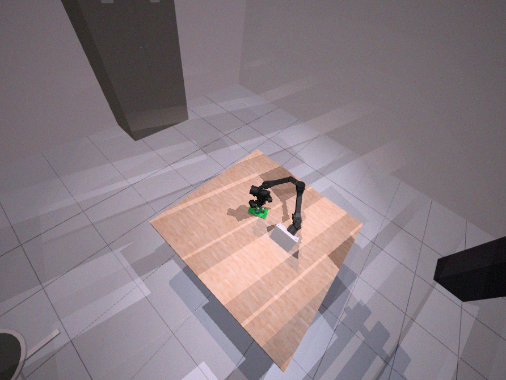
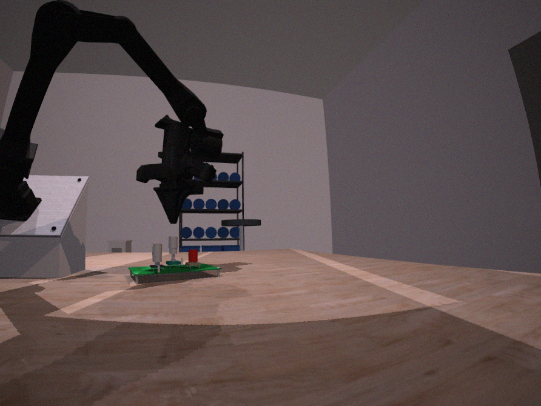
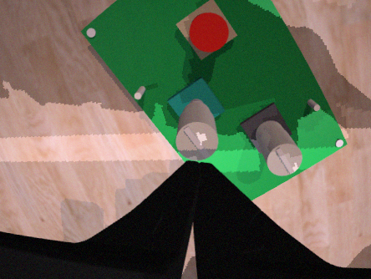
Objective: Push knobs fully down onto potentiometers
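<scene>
The green circuit board [image 1: 264, 215] [image 2: 141, 270] [image 3: 125, 54] stands on short legs on the table. A tall grey knob [image 2: 173, 242] [image 3: 196, 144] stands over the teal potentiometer [image 2: 173, 263] [image 3: 201, 88], with thin shaft showing between them. Another grey knob [image 2: 156, 252] [image 3: 284, 159] stands over the dark potentiometer [image 2: 153, 266] [image 3: 267, 114], with a short gap under it. My gripper [image 1: 257, 206] [image 2: 173, 222] [image 3: 196, 173] is shut and empty, tips down, above the teal potentiometer's knob without touching it. In the wrist view its tips appear at that knob's lower edge.
A red round cap [image 2: 193, 255] [image 3: 209, 32] sits on a tan block at the board's other end. Two thin posts [image 3: 139, 93] [image 3: 313, 105] rise from the board near its edges. The arm's grey base [image 1: 284, 238] [image 2: 71, 257] stands on the wooden table [image 1: 228, 261] [image 2: 349, 340].
</scene>
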